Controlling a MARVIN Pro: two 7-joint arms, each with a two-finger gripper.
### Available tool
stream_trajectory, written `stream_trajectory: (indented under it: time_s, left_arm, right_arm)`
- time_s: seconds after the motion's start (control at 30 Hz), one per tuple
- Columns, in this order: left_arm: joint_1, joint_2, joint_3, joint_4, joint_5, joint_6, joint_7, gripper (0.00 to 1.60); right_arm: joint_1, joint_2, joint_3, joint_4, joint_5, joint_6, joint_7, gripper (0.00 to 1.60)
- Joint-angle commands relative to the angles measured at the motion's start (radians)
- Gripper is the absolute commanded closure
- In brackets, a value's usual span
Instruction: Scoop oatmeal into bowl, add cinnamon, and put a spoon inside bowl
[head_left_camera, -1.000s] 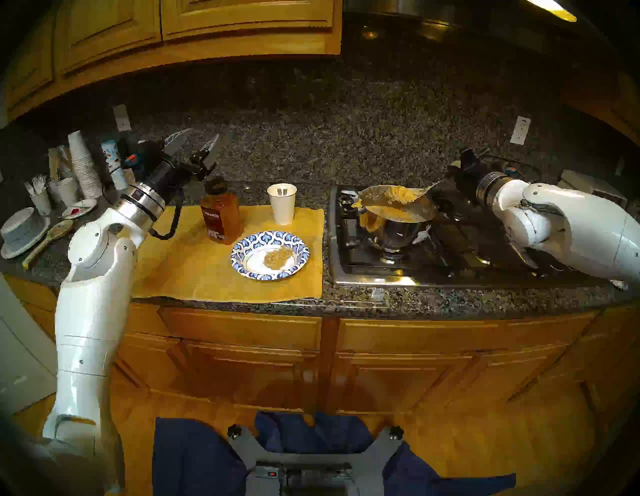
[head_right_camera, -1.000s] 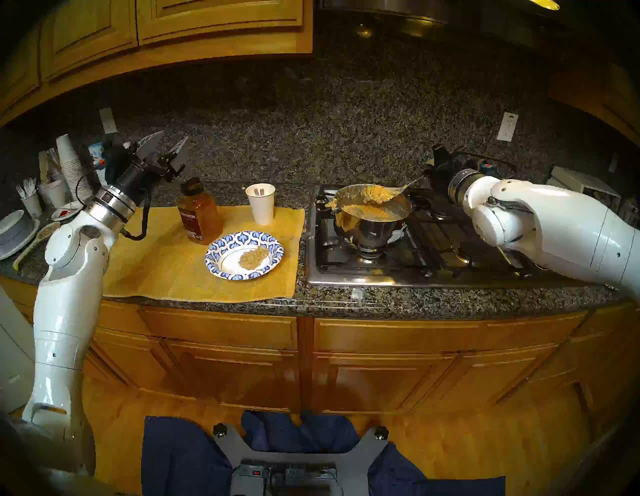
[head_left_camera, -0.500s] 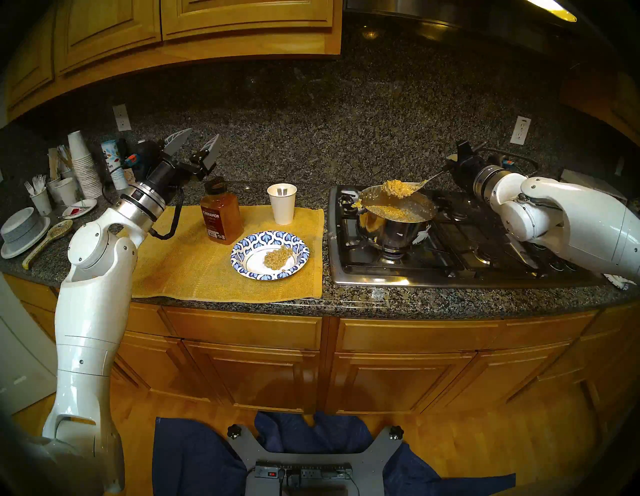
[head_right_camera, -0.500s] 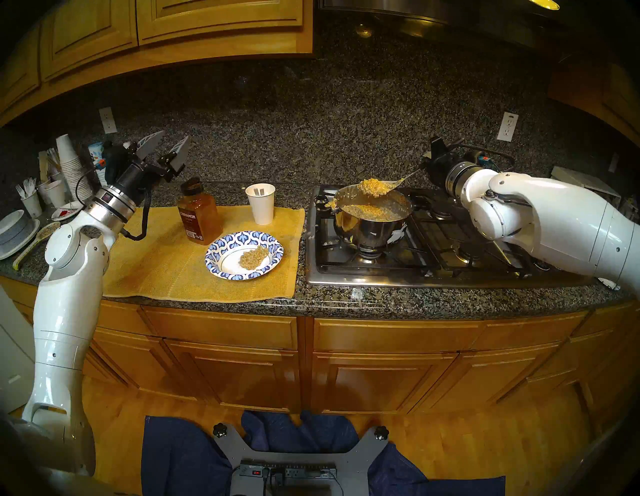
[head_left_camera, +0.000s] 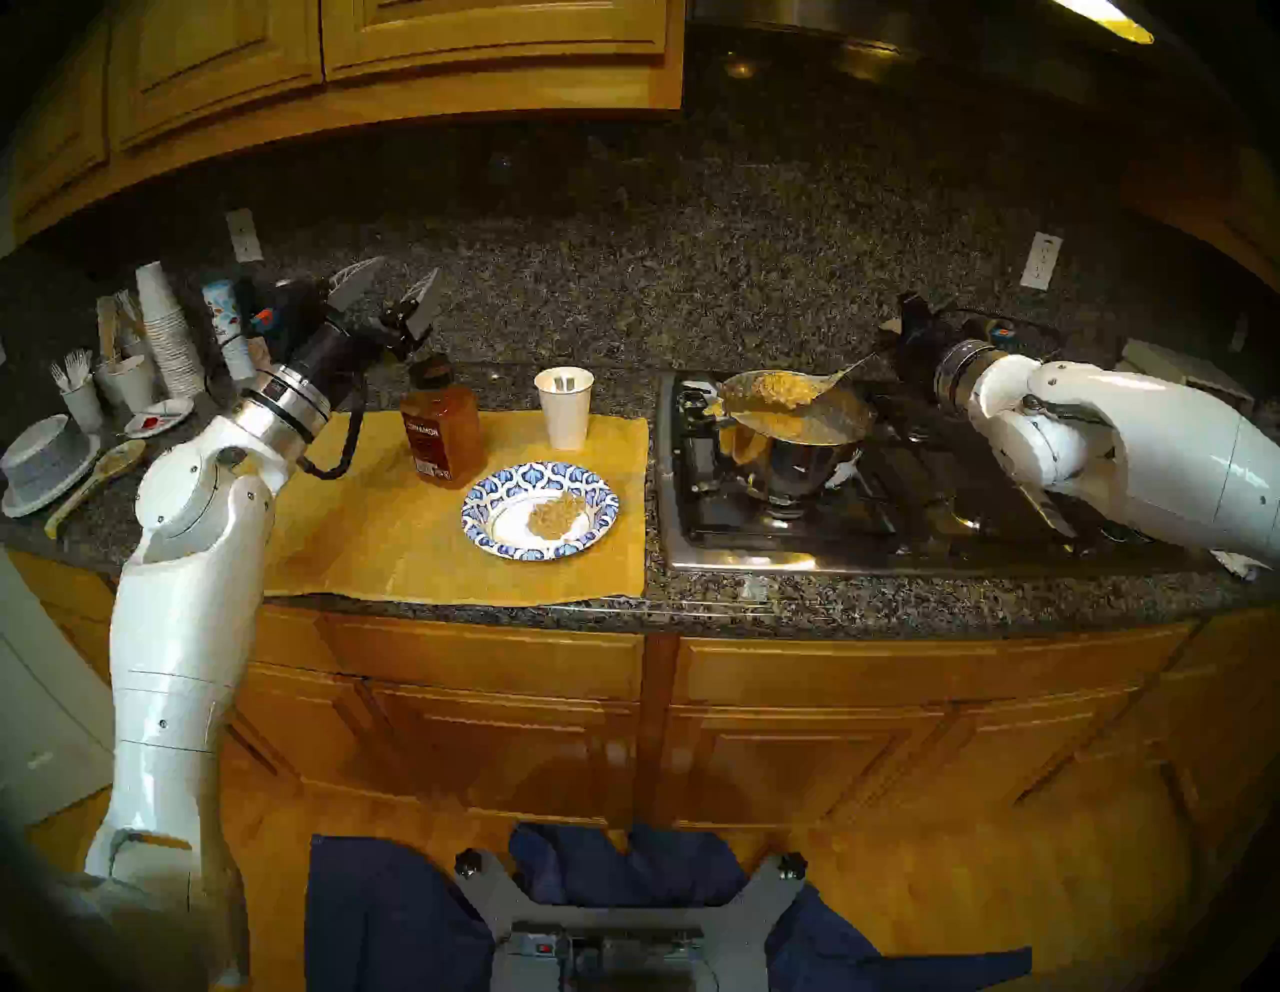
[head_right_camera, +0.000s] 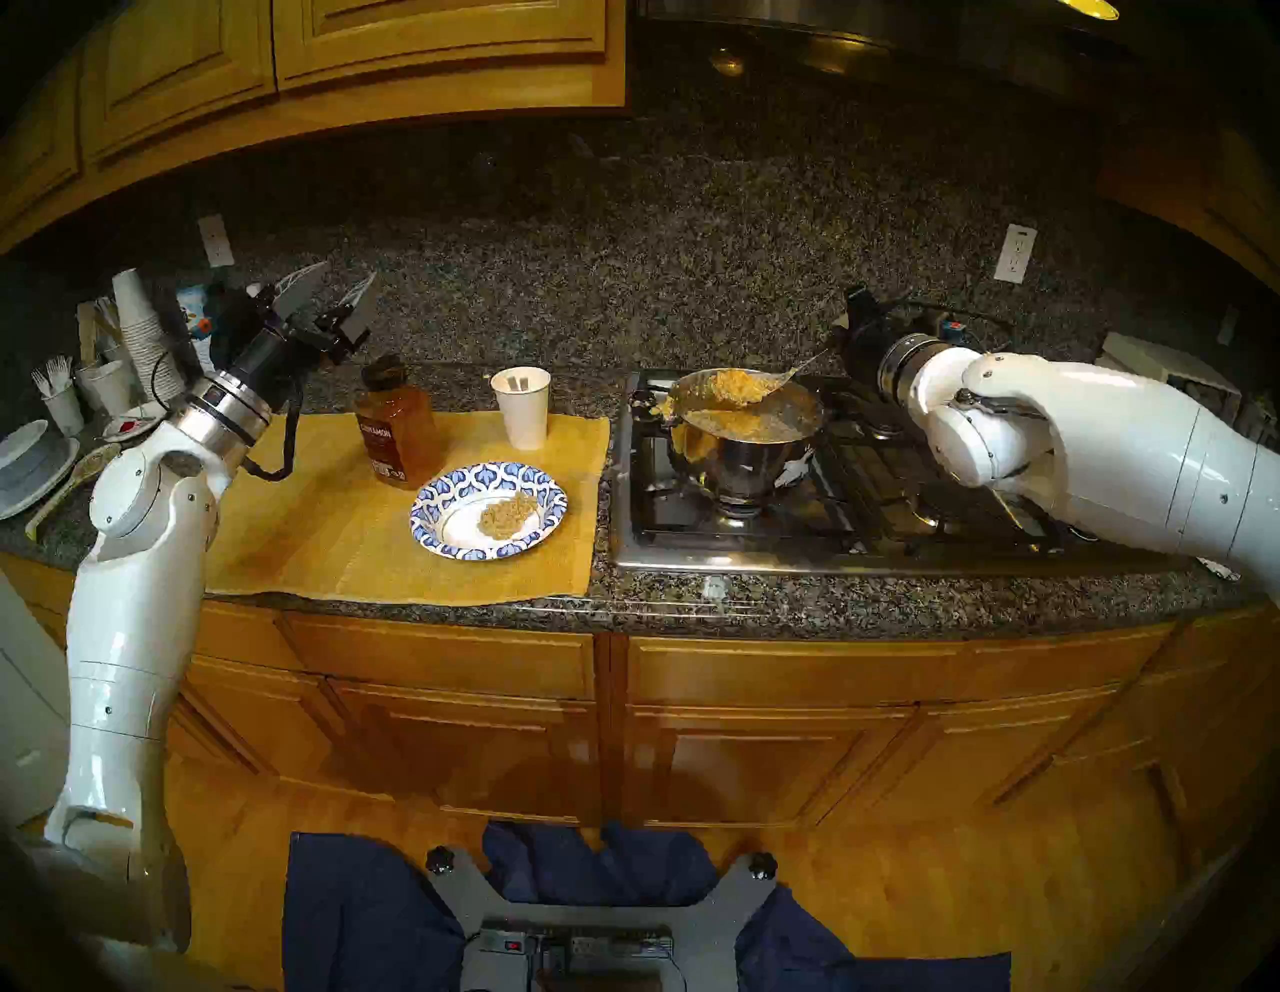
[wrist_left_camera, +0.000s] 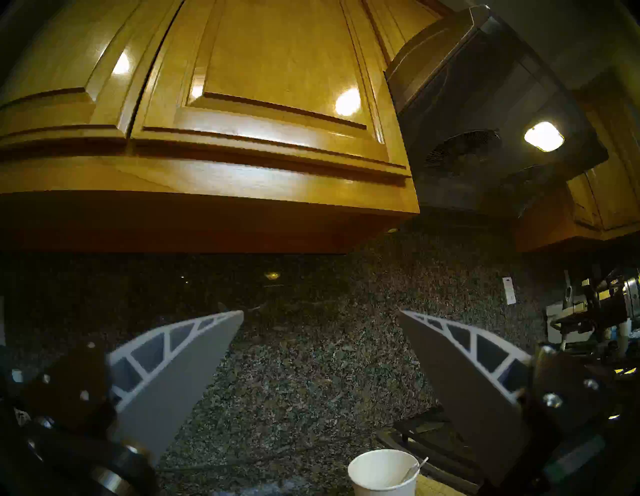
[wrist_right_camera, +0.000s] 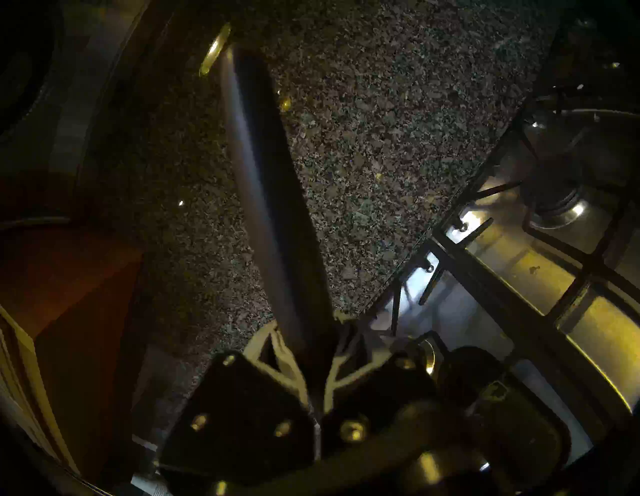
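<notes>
The blue-and-white bowl (head_left_camera: 485, 499) sits on the yellow mat with a lump of oatmeal (head_left_camera: 553, 516) in its centre. My right gripper (head_left_camera: 904, 329) is shut on the dark handle (wrist_right_camera: 270, 207) of a metal ladle (head_left_camera: 841, 375). The ladle's scoop holds a heap of oatmeal (head_left_camera: 779, 389) over the steel pot (head_left_camera: 803, 457), which has more oatmeal inside. The cinnamon (head_left_camera: 441, 433) stands upright behind the bowl. A slim white spoon (wrist_left_camera: 415, 468) leans in a white paper cup (head_left_camera: 564, 415). My left gripper (head_left_camera: 395, 284) is open and empty, raised above the cinnamon and pointing at the backsplash.
The pot stands on a gas stove (head_left_camera: 900, 526) with black grates. At the far left are stacked paper cups (head_left_camera: 166, 332), a cup of forks (head_left_camera: 76, 388), stacked grey bowls (head_left_camera: 45, 464) and a big speckled spoon (head_left_camera: 97, 485). Wooden cabinets (wrist_left_camera: 242, 138) hang overhead.
The right arm shifted the loaded ladle a little to the left, still over the pot. The left arm has not moved.
</notes>
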Motion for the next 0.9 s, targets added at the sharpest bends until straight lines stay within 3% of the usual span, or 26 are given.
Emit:
stream_trajectory:
  time_s: [0.0,0.87]
  left_arm:
    - [-0.033,0.000,-0.006,-0.023,-0.008,-0.011,-0.001,0.00]
    - [-0.034,0.000,-0.006,-0.023,-0.008,-0.011,-0.001,0.00]
  right_arm:
    - [0.049,0.000,0.045,-0.007,-0.006,-0.005,0.026,1.60]
    - [0.061,0.001,0.042,0.001,-0.014,-0.003,0.006,1.60]
